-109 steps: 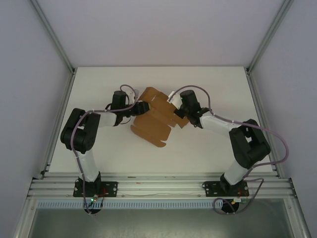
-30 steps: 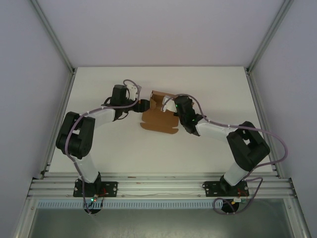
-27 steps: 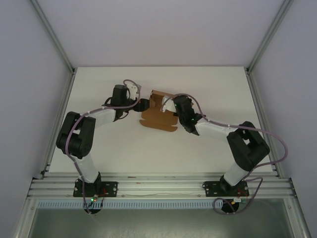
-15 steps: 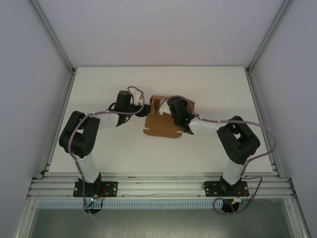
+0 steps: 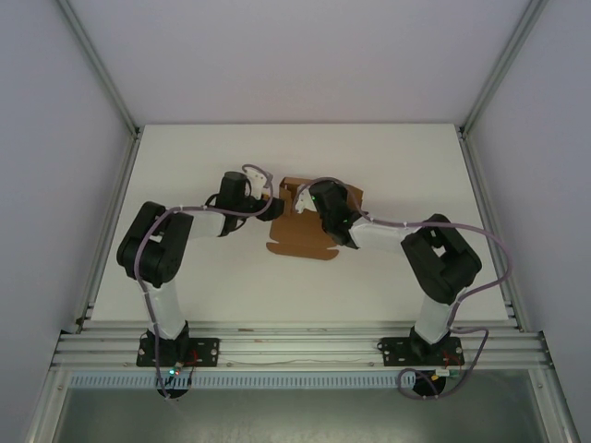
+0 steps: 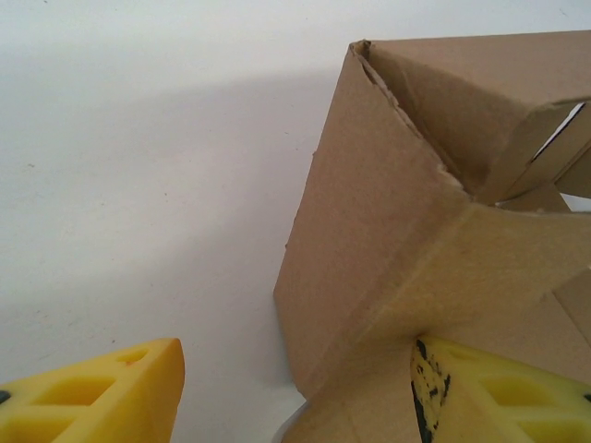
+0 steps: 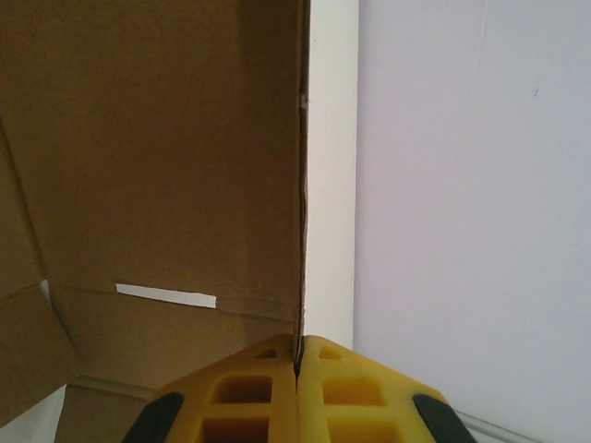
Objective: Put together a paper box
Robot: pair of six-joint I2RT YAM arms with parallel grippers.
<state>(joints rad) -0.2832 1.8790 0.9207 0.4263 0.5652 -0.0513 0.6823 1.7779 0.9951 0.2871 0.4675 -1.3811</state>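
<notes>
Right jaws clenched on upright wall edge of paper box [image 7: 166,166]; left jaws released, spread around folded corner, white counter [image 6: 138,185] beneath.

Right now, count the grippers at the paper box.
2: the left gripper, open, left of the paper box; the right gripper, shut on its raised panel.

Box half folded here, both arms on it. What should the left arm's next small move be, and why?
Probably close the left gripper on the paper box wall standing between its fingers. The right gripper pinches a raised panel's edge, while the left fingers are apart, one against the cardboard and the other clear of it, so that wall looks unheld.
</notes>
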